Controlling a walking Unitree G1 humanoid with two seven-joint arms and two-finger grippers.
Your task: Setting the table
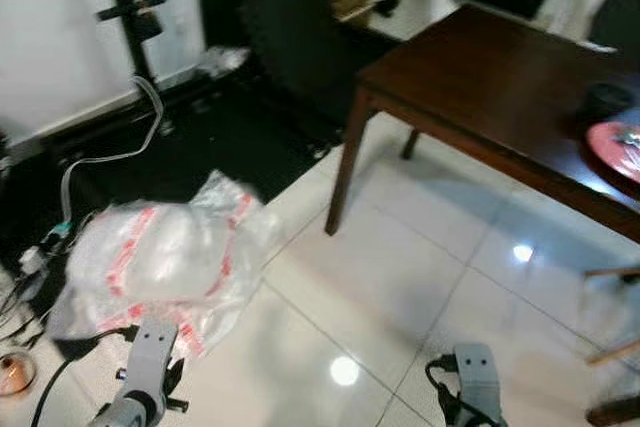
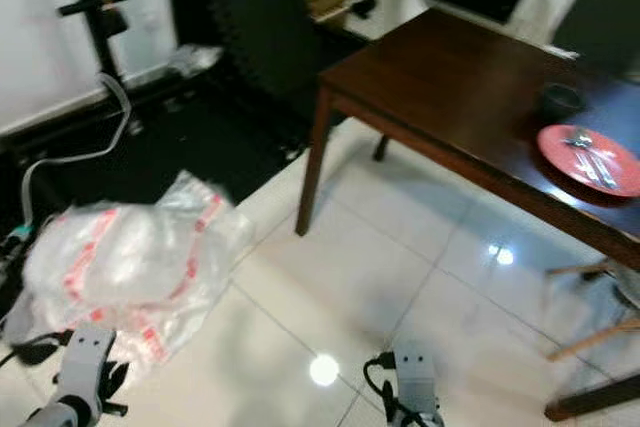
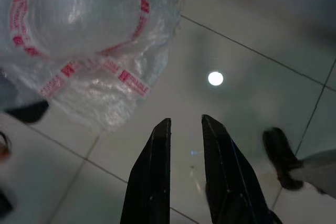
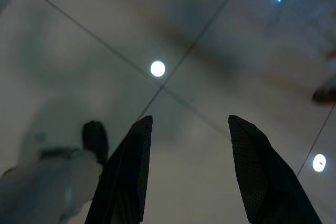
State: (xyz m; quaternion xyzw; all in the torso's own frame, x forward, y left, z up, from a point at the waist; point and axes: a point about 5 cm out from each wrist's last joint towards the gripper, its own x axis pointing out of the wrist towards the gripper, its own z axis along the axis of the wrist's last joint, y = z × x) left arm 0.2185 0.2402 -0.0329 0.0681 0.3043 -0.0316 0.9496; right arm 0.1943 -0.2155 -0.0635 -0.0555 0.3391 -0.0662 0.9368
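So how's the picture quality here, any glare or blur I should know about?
Left eye view: soft motion blur, ceiling-light glare on the floor tiles and table. Left wrist view: dim, a glare spot beside the plastic bag. Right wrist view: dark, blurred, several glare spots.

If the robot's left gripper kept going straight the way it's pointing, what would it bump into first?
Most likely the shiny tiled floor. The left gripper points down at bare tile, fingers slightly apart and empty. The crumpled plastic bag lies off to one side of that line, so it would probably be missed, though depth is hard to judge.
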